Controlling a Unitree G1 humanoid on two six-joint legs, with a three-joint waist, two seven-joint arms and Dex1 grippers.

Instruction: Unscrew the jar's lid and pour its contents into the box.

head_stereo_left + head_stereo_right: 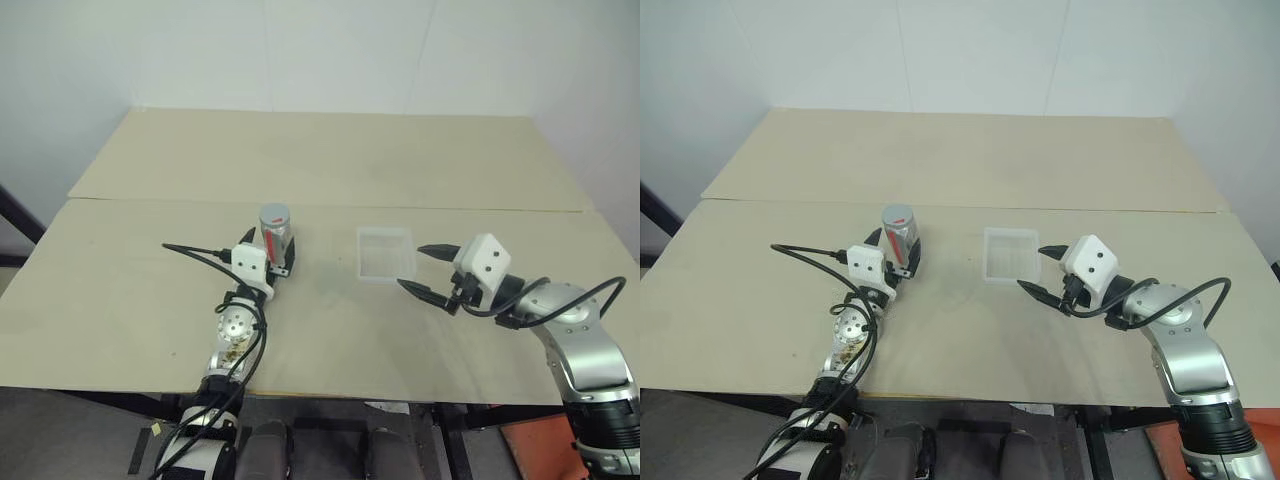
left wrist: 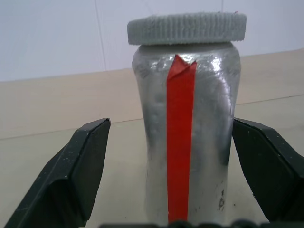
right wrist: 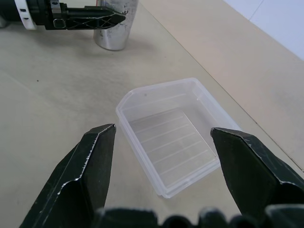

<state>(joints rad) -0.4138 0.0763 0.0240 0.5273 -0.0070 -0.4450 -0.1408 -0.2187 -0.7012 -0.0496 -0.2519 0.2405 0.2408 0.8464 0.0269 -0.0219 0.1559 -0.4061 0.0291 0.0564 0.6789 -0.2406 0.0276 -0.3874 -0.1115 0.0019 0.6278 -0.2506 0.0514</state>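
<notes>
The jar, lid on, stands upright on the counter between the spread left fingers, ungripped, while the right fingers, also spread and empty, hang just right of the box.

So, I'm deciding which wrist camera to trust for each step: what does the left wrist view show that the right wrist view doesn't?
Left wrist view: the ribbed grey round lid seated on the silvery cylinder jar, its red stripe facing the camera, between the open left gripper fingers, untouched. Right wrist view: the clear square plastic box, empty, beyond the open right gripper. Both: the jar and the beige wooden table.
</notes>
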